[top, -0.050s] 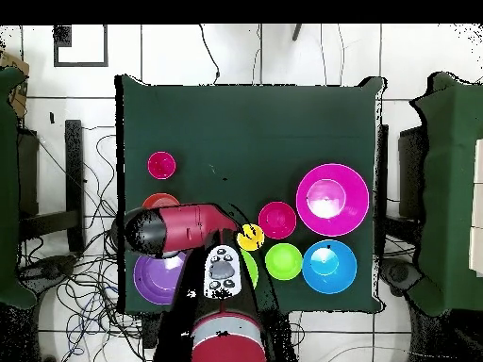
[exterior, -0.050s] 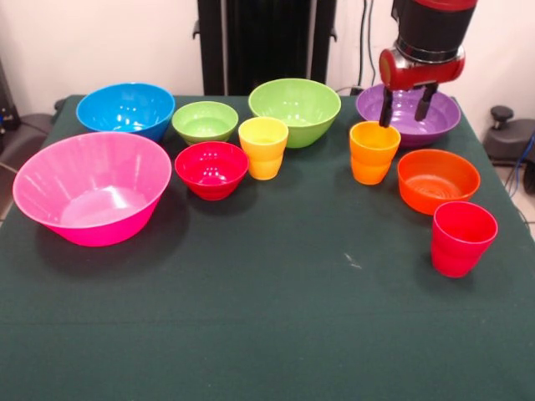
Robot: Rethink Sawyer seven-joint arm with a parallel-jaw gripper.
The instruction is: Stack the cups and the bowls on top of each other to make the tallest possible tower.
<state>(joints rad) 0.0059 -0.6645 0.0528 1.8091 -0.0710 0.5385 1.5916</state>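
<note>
Purple bowl (exterior, -0.050s: 435,119) at the desk's corner sits behind my spread, empty fingers (exterior, -0.050s: 386,109); nothing's stacked yet, so I'd reach for the orange cup (exterior, -0.050s: 373,152) next.

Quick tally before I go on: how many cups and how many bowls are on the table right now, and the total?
Cups: 3 – yellow cup, orange cup, red cup.
Bowls: 7 – pink bowl, blue bowl, large green bowl, small green bowl, small red bowl, purple bowl, orange bowl.
Total: 10, none stacked yet.
</note>
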